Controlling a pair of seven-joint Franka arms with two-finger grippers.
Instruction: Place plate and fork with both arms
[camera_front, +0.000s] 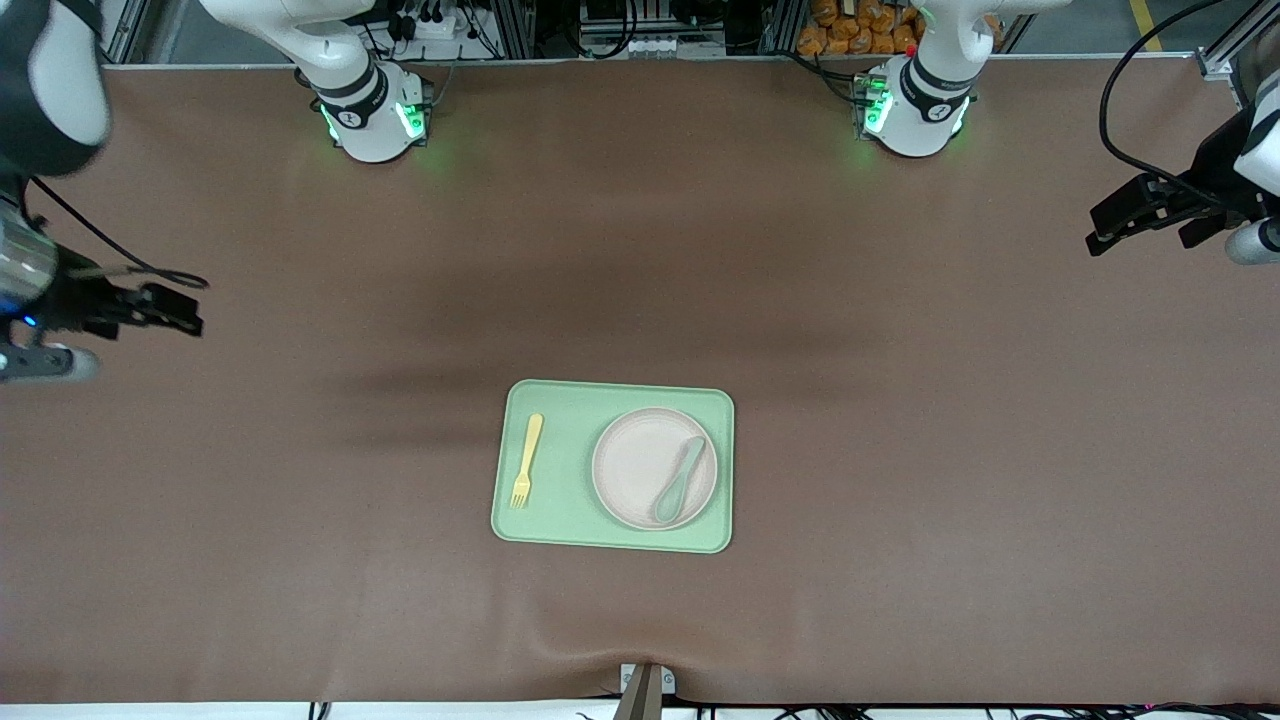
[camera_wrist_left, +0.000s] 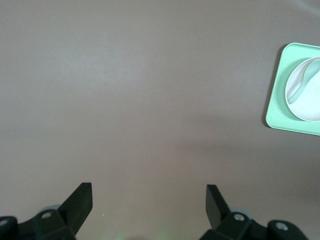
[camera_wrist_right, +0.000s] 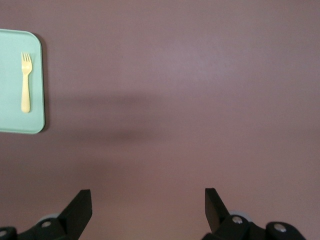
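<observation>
A pale beige-pink plate (camera_front: 640, 470) rests on a light green tray (camera_front: 570, 520) in the middle of the table, at the tray's end toward the left arm. A muted green spoon (camera_front: 680, 482) lies in the plate. The small yellow fork (camera_front: 527, 460) lies on the tray toward the right arm's end, tines pointing at the front camera. My left gripper (camera_front: 1100, 238) hangs open and empty over bare table at the left arm's end. My right gripper (camera_front: 190, 312) hangs open and empty over bare table at the right arm's end. The left wrist view catches the plate (camera_wrist_left: 305, 107); the right wrist view catches the fork (camera_wrist_right: 25, 82).
A brown mat (camera_front: 900, 450) covers the whole table. Both arm bases (camera_front: 370, 115) stand along the table's edge farthest from the front camera. A small metal bracket (camera_front: 645, 685) sits at the table edge nearest the front camera.
</observation>
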